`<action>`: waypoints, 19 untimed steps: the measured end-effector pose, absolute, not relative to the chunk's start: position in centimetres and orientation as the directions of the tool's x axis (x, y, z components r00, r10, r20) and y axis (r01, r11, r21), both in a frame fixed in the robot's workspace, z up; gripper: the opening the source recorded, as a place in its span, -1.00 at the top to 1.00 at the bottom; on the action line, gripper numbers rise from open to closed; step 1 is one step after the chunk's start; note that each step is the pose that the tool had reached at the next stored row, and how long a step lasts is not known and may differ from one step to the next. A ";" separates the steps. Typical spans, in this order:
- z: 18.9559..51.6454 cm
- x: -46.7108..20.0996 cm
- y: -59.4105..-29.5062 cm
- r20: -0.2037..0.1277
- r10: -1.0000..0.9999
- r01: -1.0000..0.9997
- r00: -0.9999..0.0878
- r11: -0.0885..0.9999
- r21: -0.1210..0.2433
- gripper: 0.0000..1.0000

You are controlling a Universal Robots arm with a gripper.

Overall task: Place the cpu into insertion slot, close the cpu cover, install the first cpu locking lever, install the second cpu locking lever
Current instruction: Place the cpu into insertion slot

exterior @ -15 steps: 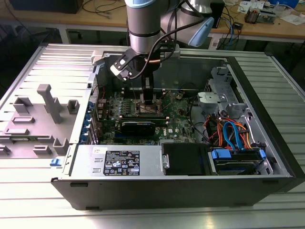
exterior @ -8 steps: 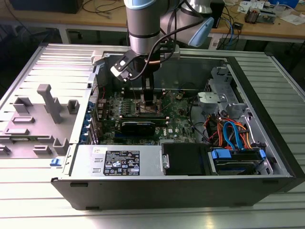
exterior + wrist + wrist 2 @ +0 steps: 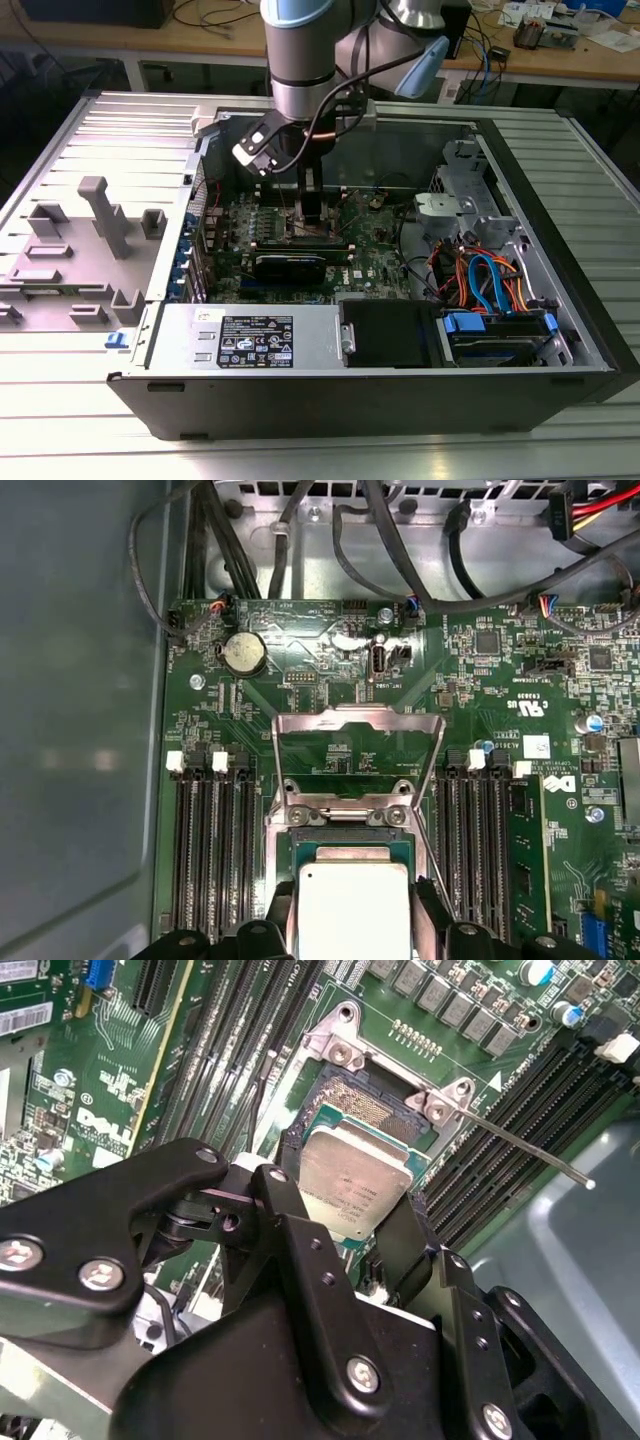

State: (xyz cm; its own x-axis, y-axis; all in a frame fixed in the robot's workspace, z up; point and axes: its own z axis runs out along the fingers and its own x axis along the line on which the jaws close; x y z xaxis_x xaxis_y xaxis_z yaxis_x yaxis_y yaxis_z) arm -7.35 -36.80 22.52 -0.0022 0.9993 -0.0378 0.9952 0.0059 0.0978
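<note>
Second wrist view showed the cpu [image 3: 355, 1185] held flat betw. the fingers [image 3: 292, 1222] of the claw [image 3: 345, 1200]. It hung over the near part of the insertion slot [image 3: 352, 1106], w/ a strip of gold-brown contacts uncovered beyond it. Chip was prob. kept level & square to the socket rim so it could seat w/o harming contacts. Couldn't tell if it already touched the slot. Claw was closed down onto the chip, pressing two opposite edges, nothing else in its hold.

First wrist view had the cpu cover [image 3: 358, 742] standing raised at the slot's far edge, prob. to leave the opening free for the chip. One locking lever [image 3: 520, 1147] stuck out unlatched across the memory slots [image 3: 545, 1095], clear of the socket.

Exterior view put the arm reaching down into the open PC case [image 3: 400, 400], approx. mid-motherboard [image 3: 370, 235], case lying on the tabletop [image 3: 300, 455].
</note>
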 end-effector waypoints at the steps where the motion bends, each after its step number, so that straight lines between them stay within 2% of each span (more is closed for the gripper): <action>1: 22.4 -7.3 -36.8 -0.038 0.999 0.995 -0.002 0.006 0.098 -0.09; 19: 21.3 -7.3 -36.8 -0.038 0.999 0.995 -0.002 0.006 0.098 -0.09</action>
State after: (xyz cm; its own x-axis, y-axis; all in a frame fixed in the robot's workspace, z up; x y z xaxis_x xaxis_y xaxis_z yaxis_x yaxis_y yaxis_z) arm -7.29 -36.80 21.33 -0.0022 0.9993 -0.0378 0.9952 0.0059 0.0978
